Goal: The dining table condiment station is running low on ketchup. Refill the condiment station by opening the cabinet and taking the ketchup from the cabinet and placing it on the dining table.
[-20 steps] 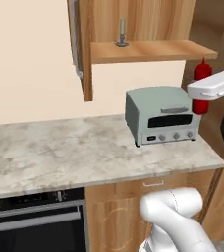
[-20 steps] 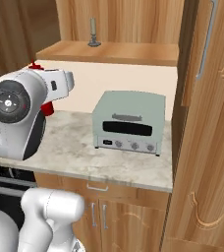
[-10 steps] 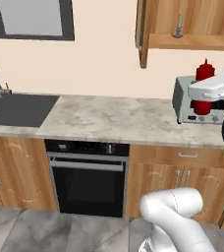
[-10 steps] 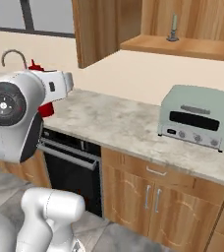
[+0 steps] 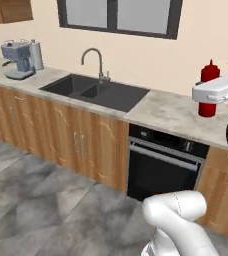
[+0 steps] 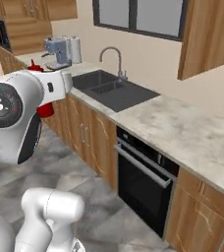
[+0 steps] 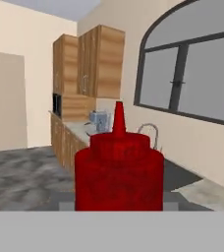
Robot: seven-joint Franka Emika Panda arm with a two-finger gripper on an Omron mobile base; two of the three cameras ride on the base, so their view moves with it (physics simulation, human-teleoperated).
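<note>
One red ketchup bottle [image 7: 119, 172] sits upright in the robot's gripper [image 5: 213, 93], nozzle pointing up, carried in the air above the kitchen floor and touching no surface. The jaws are closed on the bottle's body; in the hand view the bottle stands close to the camera, and in the left base view its red top rises above the white hand.

Beyond the arm runs a long counter [image 5: 166, 112] of pale marbled stone. A dark double sink [image 5: 96, 91] with a curved tap [image 5: 94, 59] is set into it below a window [image 5: 121, 15], a black oven [image 5: 163, 165] sits under the counter's near edge, and a blue-grey coffee machine [image 5: 17, 59] stands toward its far left end.

Judging from the scene, the bottle is in transit to the dining table. The risks: a swing of the arm could knock the bottle against the counter's edge, or the smooth plastic could slip in the jaws, and setting it down on this sink counter would be the wrong place.
</note>
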